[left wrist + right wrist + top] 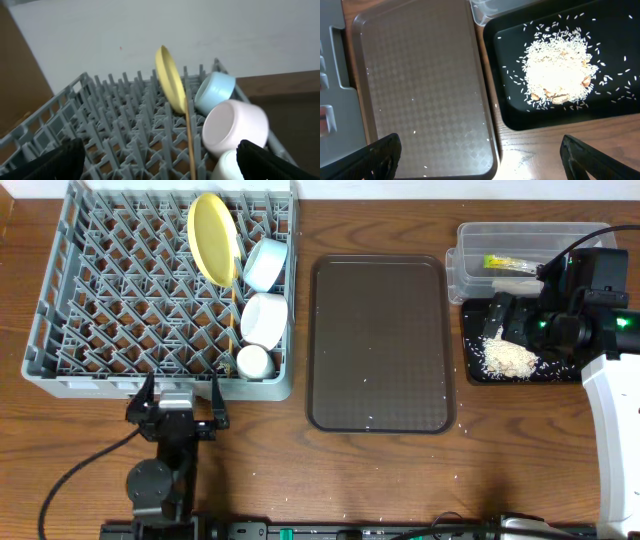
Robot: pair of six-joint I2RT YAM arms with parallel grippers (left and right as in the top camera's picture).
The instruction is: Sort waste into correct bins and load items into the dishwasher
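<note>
The right gripper (482, 161) hangs with jaws spread wide and empty over the seam between the brown tray (420, 75) and the black tray (510, 107). A heap of rice (557, 75) lies in the black tray, and a few grains dot the brown one. The clear tub (475, 240) behind holds a yellow-green packet (508, 262). The left gripper (181, 390), jaws also spread and empty, sits at the near edge of the grey rack (100, 300). The rack holds a yellow plate (214, 238) on edge, a light-blue bowl (265, 264), a white bowl (264, 318), a white cup (253, 361) and chopsticks (190, 135).
</note>
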